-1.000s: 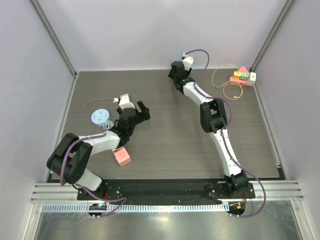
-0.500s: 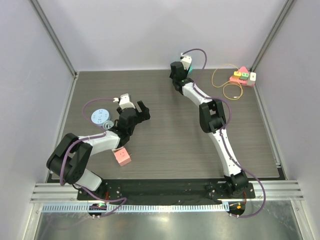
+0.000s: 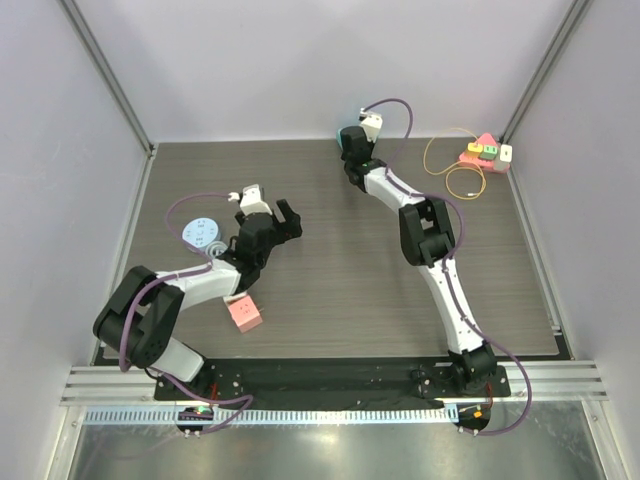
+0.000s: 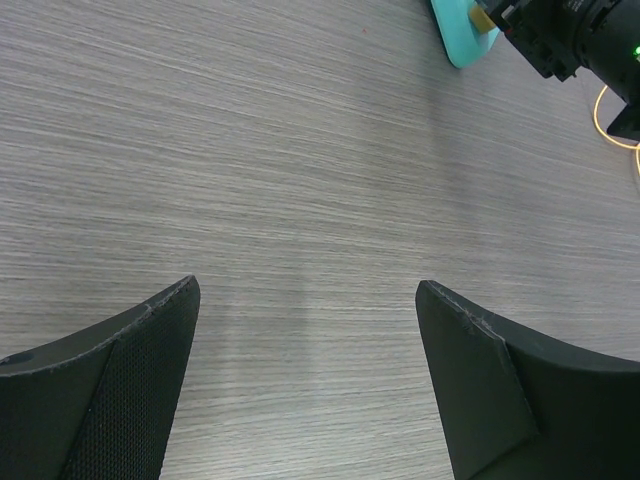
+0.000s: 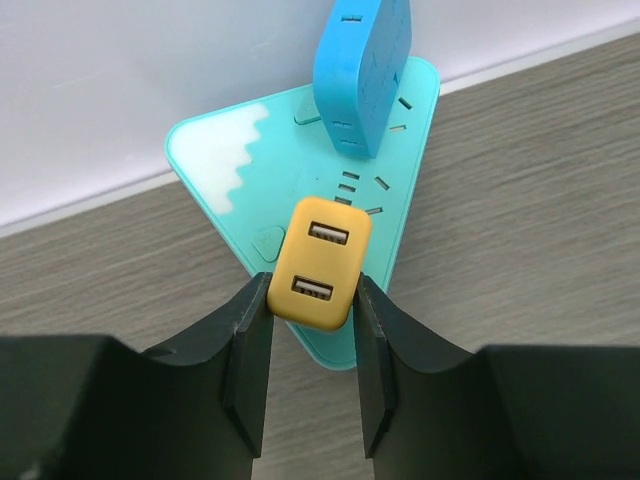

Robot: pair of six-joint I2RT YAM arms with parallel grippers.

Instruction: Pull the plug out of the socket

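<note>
Gripping: the right gripper (image 5: 308, 300) is clenched on the yellow plug (image 5: 318, 262), with one finger flat against each side, at lower centre of the right wrist view.
Location: the plug is seated in the teal socket (image 5: 230, 170), near its lower corner. A blue plug (image 5: 362, 70) occupies the same socket at upper centre.
Handling: probably small, light and rigid. The glossy sides may slip, so the hold is best taken low on the two flat faces and drawn straight out. The light socket is likely to lift with it.
Idle tool: the left gripper (image 4: 308, 290) is released, its fingers wide apart over the bare table (image 4: 300, 150).
View differences: the right wrist view shows the finger contact best. The top view hides the plug and most of the socket beneath the arm, but alone shows a pink socket (image 3: 484, 155) at upper right.
</note>
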